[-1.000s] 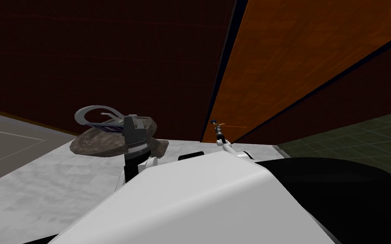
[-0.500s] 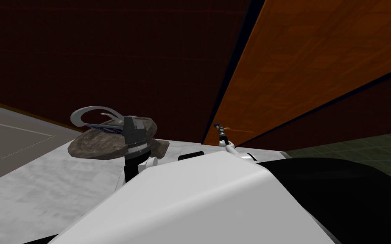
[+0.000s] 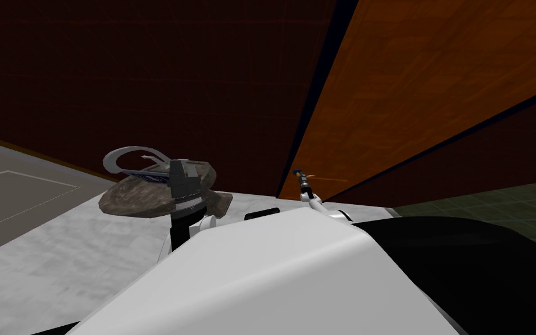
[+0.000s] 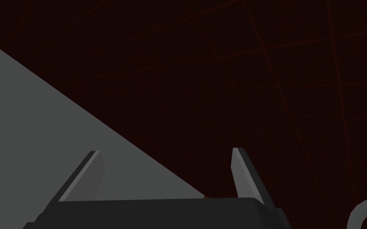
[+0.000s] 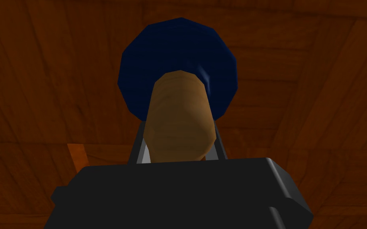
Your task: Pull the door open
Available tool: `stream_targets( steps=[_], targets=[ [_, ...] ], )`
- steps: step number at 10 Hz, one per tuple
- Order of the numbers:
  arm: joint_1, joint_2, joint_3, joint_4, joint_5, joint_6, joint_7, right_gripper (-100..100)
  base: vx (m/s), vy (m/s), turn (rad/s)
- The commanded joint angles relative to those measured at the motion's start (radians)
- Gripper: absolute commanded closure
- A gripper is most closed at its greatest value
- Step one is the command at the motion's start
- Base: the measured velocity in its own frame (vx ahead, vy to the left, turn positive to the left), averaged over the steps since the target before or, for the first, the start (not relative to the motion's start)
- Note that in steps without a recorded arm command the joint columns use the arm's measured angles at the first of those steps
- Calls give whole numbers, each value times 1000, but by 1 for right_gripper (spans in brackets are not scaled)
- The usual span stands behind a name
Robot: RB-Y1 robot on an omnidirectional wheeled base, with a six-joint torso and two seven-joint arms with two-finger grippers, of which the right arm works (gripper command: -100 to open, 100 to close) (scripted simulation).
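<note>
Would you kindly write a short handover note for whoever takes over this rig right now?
The right gripper has its jaws shut on the brown door handle, which juts from a dark blue round base on the orange wooden door.
The left gripper is held up at my left front, jaws open and holding nothing.
Done: handle gripped.
Left: pull the door towards me. A dark gap runs along its edge, but I cannot tell how far it stands ajar.

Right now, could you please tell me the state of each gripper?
Left gripper: open, holding nothing.
Right gripper: closed on the brown door handle.
</note>
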Motion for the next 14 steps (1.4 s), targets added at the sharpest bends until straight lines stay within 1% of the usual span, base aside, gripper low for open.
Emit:
stream_targets(
  steps=[1,2,4,9,10,11,12,14],
  targets=[
    [7,-8,14,-5,6,-6,-15,100,-120,-9,75],
    [9,-11,17,-6,7,-8,-19,100,-168,-44,103],
    [18,-22,36,-12,15,-16,-39,100,-206,-41,99],
    [46,-56,92,-30,39,-41,-101,100,-228,-62,117],
    [49,-60,98,-32,42,-43,-108,100,-215,-38,81],
    [45,-53,95,-30,40,-40,-103,100,-91,-14,24],
    [60,-64,115,-37,47,-54,-123,100,-137,-27,99],
    [76,-80,134,-46,54,-71,-145,100,-223,-84,118]
  ],
)
